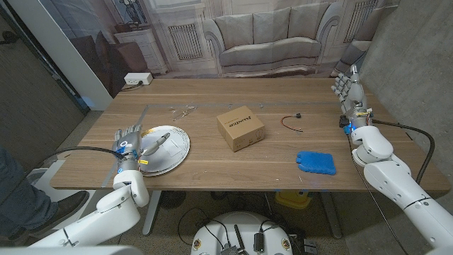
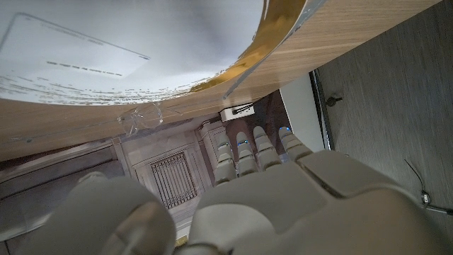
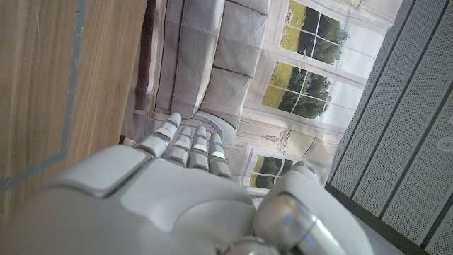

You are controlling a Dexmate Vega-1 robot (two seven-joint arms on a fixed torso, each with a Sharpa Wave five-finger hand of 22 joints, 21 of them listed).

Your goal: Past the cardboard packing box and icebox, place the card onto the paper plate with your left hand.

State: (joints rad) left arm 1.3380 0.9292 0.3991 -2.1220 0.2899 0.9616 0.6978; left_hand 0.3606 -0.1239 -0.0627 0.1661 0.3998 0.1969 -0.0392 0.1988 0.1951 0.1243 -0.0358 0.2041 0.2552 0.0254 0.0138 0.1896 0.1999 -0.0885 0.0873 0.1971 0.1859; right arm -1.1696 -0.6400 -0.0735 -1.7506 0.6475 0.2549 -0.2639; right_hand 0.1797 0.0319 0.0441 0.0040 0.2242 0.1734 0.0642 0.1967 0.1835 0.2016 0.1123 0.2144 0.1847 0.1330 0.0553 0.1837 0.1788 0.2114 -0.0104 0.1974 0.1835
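The card (image 1: 154, 145) lies on the paper plate (image 1: 178, 145) at about eight o'clock on the table (image 1: 212, 170); the left wrist view shows a clear rectangular card (image 2: 71, 53) on the white plate (image 2: 212, 42). The left hand (image 1: 129, 147) sits just beside the plate at its nine o'clock, fingers pointing to the back of the table, only the thumb over the plate; it is open and has let go of the card. The placing step looks nearly done, so the next move calls for drawing back without dragging the card. The cardboard box (image 1: 241, 127) stands mid-table, the blue ice pack (image 1: 316, 162) at four o'clock. The right hand (image 1: 350, 86) is raised at two o'clock, fingers apart, holding nothing.
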